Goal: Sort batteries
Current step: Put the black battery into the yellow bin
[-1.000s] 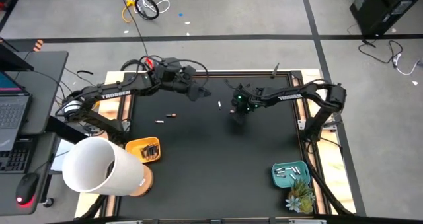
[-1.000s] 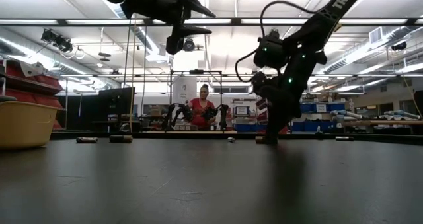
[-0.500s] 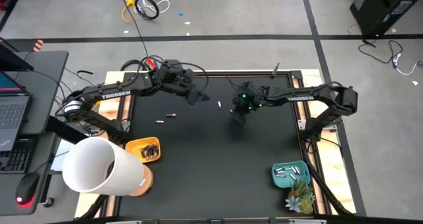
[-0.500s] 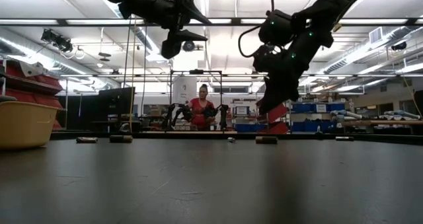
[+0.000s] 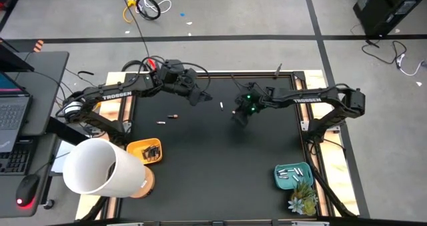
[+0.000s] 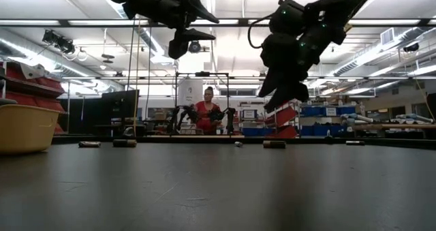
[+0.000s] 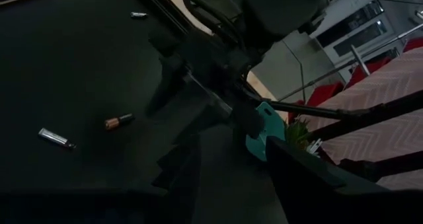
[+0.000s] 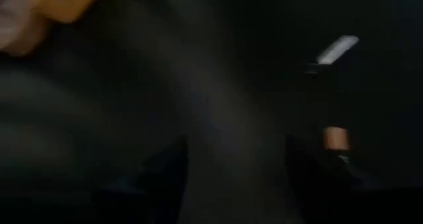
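1. Since a second ago the right end effector (image 6: 283, 95) has lifted off the surface (image 5: 213, 159); it was down near the mat and now hangs well above it, toward the far middle of the surface.
2. Right end effector: fingers spread in the low view, nothing seen between them.
3. Left end effector (image 5: 200, 96): raised over the far left-centre of the surface, fingers spread, nothing held.
4. Loose batteries on the mat: a white battery (image 5: 221, 105) between the two end effectors, a copper-ended battery (image 5: 173, 115) and a second white battery (image 5: 161, 123) further left. The left wrist view shows a copper-ended one and a silver one lying apart.
5. Orange tray (image 5: 145, 151), near left: dark batteries inside.
6. Teal tray (image 5: 292, 175), near right: white batteries inside, small plant (image 5: 302, 199) just beside it.
7. White cylinder (image 5: 100, 167) stands at the near-left corner.
8. A person (image 6: 206, 113) shows in the room beyond the surface.
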Available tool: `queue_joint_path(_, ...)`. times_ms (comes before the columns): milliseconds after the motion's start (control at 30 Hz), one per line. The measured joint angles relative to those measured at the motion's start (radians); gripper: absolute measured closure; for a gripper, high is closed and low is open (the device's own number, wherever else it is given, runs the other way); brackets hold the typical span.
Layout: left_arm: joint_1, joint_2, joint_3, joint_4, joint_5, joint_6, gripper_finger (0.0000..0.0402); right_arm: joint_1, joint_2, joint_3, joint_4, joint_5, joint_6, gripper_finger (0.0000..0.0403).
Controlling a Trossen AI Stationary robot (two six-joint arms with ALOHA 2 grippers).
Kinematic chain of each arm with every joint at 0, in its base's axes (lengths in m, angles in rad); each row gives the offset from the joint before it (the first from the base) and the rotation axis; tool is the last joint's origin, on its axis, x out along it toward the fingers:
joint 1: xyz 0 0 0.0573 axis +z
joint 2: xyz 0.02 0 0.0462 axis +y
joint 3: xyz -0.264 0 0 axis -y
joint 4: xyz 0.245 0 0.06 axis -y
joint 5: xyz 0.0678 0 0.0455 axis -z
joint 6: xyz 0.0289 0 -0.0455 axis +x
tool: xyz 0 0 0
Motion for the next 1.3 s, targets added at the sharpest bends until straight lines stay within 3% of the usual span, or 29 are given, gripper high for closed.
queue_joint_path(133,0.0,0.0,0.0,-0.001,-0.001,0.0,0.0216,0.008,0.006,0.0,-0.058,0.156,-0.135,0.0138)
queue_joint_path(333,0.0,0.0,0.0,-0.002,-0.004,0.0,0.0216,0.023,0.01,-0.072,0.02,0.211,-0.329,0.0162)
queue_joint_path(600,-0.001,0.0,0.0,-0.009,-0.028,0.0,0.0216,0.02,0.01,-0.221,0.24,0.22,-0.297,0.0212)
queue_joint_path(833,-0.001,0.0,0.0,-0.01,-0.034,0.0,0.0216,0.015,0.021,-0.284,0.427,0.25,-0.29,0.0217)
queue_joint_path(1300,-0.001,0.0,0.0,-0.071,-0.039,-0.007,0.0216,-0.001,0.296,-0.287,0.758,0.337,-0.204,0.0221)
